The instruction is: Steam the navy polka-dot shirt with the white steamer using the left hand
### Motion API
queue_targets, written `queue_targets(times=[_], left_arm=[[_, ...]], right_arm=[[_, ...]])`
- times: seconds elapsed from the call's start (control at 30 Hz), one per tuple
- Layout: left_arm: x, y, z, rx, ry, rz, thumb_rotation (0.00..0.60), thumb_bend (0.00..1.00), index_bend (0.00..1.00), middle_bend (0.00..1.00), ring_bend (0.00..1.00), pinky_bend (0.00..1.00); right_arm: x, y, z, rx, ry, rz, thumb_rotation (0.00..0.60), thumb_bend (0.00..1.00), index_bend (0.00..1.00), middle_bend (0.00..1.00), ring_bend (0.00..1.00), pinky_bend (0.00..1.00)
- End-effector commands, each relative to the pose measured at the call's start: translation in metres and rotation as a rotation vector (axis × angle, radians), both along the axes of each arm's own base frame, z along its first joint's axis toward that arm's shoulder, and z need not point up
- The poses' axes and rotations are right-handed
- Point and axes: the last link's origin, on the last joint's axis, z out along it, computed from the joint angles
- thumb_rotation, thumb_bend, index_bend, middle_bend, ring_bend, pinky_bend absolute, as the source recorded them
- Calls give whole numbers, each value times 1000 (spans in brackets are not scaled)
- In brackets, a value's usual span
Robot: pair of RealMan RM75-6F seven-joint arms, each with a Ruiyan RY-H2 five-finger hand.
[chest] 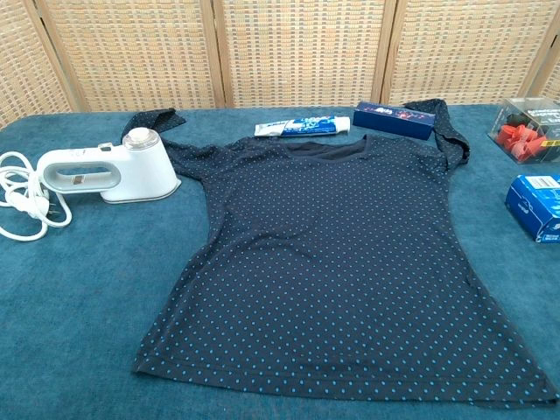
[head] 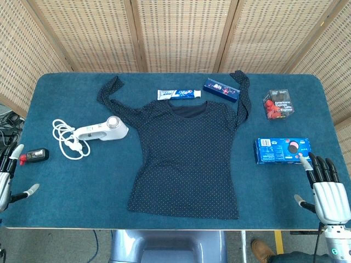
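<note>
The steamer lies on its side on the blue table, left of the shirt and just beside its left sleeve, with its white cord coiled off its rear end; starting at the far left, the left hand hovers at the table's near-left corner, fingers apart and holding nothing, with a small black gadget with a red tip just beside it; the steamer is well apart from that hand, up and to the right; in the chest view the steamer shows a closed loop handle along its top and a round metal face at the fat end, so the handle looks like the place to wrap the fingers; I'd judge it rigid, smooth plastic, a bit slippery and nose-heavy, and the trailing cord may drag or snag as it lifts; moving right, the navy polka-dot shirt is spread flat mid-table, thin and soft, likely to bunch if the steamer is pushed hard across it; behind the collar lie a toothpaste tube and a dark blue box; further right a small dark box of red items and a blue biscuit box; at the far right the right hand hovers near the table edge, fingers extended, empty, fingertips close by the biscuit box.
</note>
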Motion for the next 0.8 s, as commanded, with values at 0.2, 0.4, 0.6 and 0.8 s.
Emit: queue_targets(times=[0.2, 0.4, 0.6, 0.8], left_arm=[[0, 1, -1, -7, -5, -3, 600, 0, 0, 0, 0, 0], [2, 25, -7, -29, -21, -5, 600, 0, 0, 0, 0, 0], [17, 81, -27, -88, -20, -31, 600, 270, 0, 0, 0, 0], [31, 136, -58, -162, 7, -5, 600, 276, 0, 0, 0, 0]], right_arm=[[-1, 0, 0, 4, -3, -8, 600, 0, 36, 0, 0, 0], [0, -1, 0, 8, -1, -5, 600, 0, 37, 0, 0, 0], [-3, -4, 3, -6, -7, -16, 600, 0, 40, 0, 0, 0], [-8, -9, 4, -21, -4, -43, 600, 0, 43, 0, 0, 0]])
